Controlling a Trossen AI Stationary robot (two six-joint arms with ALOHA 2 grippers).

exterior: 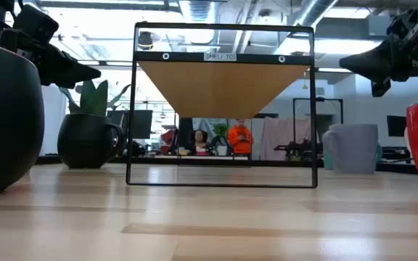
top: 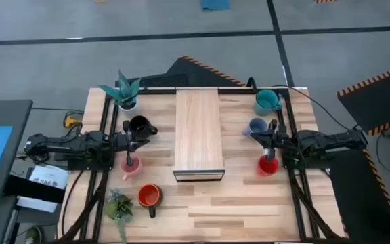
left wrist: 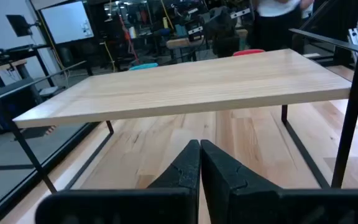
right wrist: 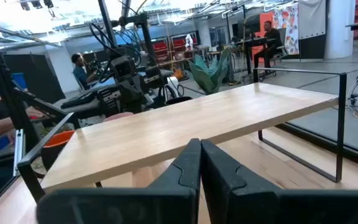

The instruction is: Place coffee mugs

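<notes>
Six mugs stand upright on the table in the high view. On the left are the black mug (top: pixel 139 126), the pink mug (top: pixel 131 165) and the orange mug (top: pixel 149 196). On the right are the teal mug (top: pixel 267 102), the pale blue mug (top: pixel 256 127) and the red mug (top: pixel 268 165). My left gripper (left wrist: pixel 199 165) is shut and empty. It hovers between the black and pink mugs (top: pixel 128 144), pointing at the wooden shelf (top: pixel 198 135). My right gripper (right wrist: pixel 199 163), also shut and empty, hovers between the pale blue and red mugs (top: pixel 271 141), facing the shelf's other side.
The shelf, a wooden top on a thin black frame (exterior: pixel 222 109), stands mid-table between the arms. A spiky potted plant (top: pixel 126 91) sits at the far left corner and a small plant (top: pixel 118 205) at the near left. People sit in the room beyond (exterior: pixel 239 138).
</notes>
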